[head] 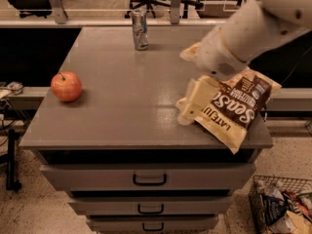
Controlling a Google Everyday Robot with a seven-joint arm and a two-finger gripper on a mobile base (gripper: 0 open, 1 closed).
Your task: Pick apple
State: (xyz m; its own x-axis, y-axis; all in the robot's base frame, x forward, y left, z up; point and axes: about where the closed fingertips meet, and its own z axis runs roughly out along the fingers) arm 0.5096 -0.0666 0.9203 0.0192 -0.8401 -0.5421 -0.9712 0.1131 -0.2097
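**Apple at the left edge, gripper over the chip bag**

The apple (66, 86) stands on the grey top of the cabinet (131, 106), close to its left edge and about halfway between the back and the front. It is red-orange with a paler patch, and its short dark stem points up. Nothing touches it, and the surface around it is bare.

At the back of the top, near the middle, an upright metal can (140, 29) stands well apart from the apple. On the right side lies a chip bag (239, 111), brown and pale yellow with big letters. It is placed at an angle, and its lower corner reaches over the front edge.

The gripper (187, 113) is on the right side too, far from the apple. It hangs over the left end of the chip bag and points down and to the left, some way above the surface. It is open. The thick white arm (253, 28) comes in from the upper right corner.

Under the top, the cabinet has three drawers (149, 179) with dark handles. On the floor at the lower right stands a wire basket (258, 199) with mixed things inside.
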